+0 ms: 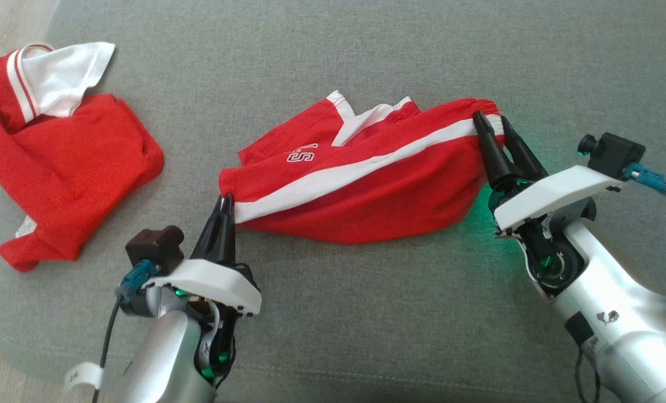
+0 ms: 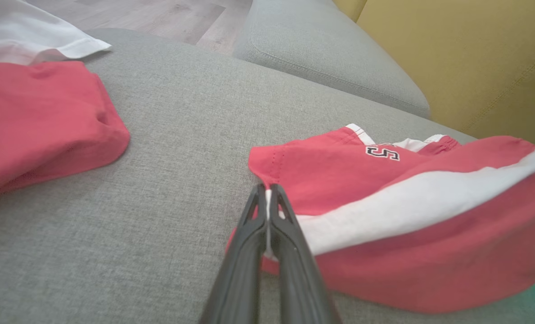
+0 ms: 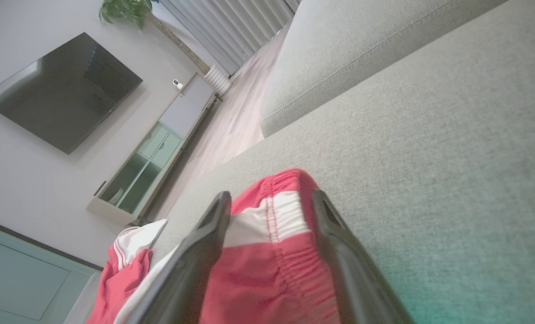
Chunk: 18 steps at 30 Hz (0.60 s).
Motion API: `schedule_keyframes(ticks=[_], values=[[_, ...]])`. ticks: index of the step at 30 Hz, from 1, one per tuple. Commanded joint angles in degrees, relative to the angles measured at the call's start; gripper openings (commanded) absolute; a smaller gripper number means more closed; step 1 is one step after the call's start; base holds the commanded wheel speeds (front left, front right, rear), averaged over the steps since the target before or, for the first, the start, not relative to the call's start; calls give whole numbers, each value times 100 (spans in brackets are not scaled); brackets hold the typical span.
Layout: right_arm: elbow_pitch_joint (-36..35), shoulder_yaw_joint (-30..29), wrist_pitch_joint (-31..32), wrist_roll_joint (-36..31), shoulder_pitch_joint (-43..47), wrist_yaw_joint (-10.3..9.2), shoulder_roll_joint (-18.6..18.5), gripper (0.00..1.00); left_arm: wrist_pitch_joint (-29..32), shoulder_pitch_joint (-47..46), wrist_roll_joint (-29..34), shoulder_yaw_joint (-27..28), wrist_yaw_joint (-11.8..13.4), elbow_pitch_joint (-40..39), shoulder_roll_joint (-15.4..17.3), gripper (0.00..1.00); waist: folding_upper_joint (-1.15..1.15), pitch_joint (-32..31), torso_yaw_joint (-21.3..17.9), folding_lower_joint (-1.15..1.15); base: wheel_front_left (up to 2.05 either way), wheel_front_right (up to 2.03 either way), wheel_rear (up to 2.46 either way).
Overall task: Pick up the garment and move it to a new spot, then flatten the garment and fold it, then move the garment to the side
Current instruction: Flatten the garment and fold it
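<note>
Red white-striped mesh garment stretched between tools on grey sofa cushion: left tool clenched on hem, right tool closing on gathered waistband. Even tension to be kept while flattened.

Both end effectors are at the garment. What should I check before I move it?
1. Left end effector shut on the garment, at the end of its white stripe: ok.
2. Right end effector astride the elastic waistband, cloth filling the gap: ok.
3. Garment flat: not ok, it lies bunched between the two end effectors.
4. Second red garment lies apart, to the left: ok.
5. Bare sofa cushion nearby to lay it on: ok.
</note>
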Motion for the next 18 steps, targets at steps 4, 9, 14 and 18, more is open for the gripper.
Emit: schedule_keyframes(ticks=[4, 9, 14, 18], values=[[-167, 245, -113, 204, -137, 37, -118, 42, -70, -203, -21, 130, 16, -148, 95, 0, 0, 13, 5, 0, 0, 0, 0], [-149, 499, -201, 386, -190, 37, -211, 0, -70, -222, 7, 175, 14, -137, 95, 0, 0, 25, -44, 0, 0, 0, 0], [-141, 669, -296, 550, -284, 37, -244, 0, -70, -290, 39, 220, -15, -139, 95, 0, 0, 0, -111, 0, 0, 0, 0], [-255, 703, -425, 509, -385, 37, -259, 0, -70, -457, 157, 338, -99, -287, 95, 0, 0, -124, -222, 0, 0, 0, 0]])
